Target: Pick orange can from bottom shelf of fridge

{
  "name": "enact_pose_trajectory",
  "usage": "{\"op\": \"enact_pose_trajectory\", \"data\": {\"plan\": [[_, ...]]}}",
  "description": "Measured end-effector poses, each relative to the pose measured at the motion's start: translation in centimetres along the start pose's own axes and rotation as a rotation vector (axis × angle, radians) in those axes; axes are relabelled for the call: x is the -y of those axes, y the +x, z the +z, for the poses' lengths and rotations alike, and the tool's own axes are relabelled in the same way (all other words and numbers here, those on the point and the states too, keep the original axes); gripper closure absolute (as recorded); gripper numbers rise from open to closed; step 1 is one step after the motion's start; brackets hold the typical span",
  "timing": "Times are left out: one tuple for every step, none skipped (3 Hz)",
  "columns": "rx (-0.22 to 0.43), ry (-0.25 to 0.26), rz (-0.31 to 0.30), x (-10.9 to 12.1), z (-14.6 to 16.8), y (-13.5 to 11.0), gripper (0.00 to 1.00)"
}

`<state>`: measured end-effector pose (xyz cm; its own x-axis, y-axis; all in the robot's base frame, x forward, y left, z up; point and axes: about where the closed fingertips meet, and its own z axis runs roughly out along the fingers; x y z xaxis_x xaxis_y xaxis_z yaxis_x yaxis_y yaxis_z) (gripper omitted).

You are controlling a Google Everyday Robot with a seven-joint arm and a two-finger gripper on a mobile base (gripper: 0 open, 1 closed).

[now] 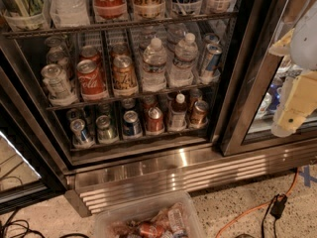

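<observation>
The fridge [148, 160] stands open in front of me, with a black frame and a ribbed steel base. Its bottom shelf [141, 138] is a dark wire rack lined with small cans. The orange can [199, 113] stands upright at the right end of the front row, next to a small bottle [179, 112]. A red can [155, 120], a blue can [132, 123] and silver cans [104, 128] stand to its left. My gripper [291, 113], cream and white, hangs at the far right in front of the closed glass door, well to the right of the orange can and outside the fridge.
The closed door's frame [247, 83] slants between the gripper and the shelf. The rack above holds Coca-Cola cans [90, 79], a larger orange-brown can [124, 76] and water bottles [154, 66]. A clear bin and an orange cable [247, 211] lie on the floor.
</observation>
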<state>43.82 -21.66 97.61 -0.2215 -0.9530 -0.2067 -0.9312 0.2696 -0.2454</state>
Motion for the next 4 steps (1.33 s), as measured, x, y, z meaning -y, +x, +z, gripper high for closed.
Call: {"op": "enact_pose_trajectory", "data": {"plan": [[0.000,0.000,0.000,0.0,0.0,0.0,0.00],[0.019,-0.003,0.029,-0.4,1.7,-0.3,0.00],[0.073,-0.017,0.062,-1.2,5.9,-0.7,0.00],[0.140,-0.016,0.084,-1.5,11.3,-1.2,0.00]]}}
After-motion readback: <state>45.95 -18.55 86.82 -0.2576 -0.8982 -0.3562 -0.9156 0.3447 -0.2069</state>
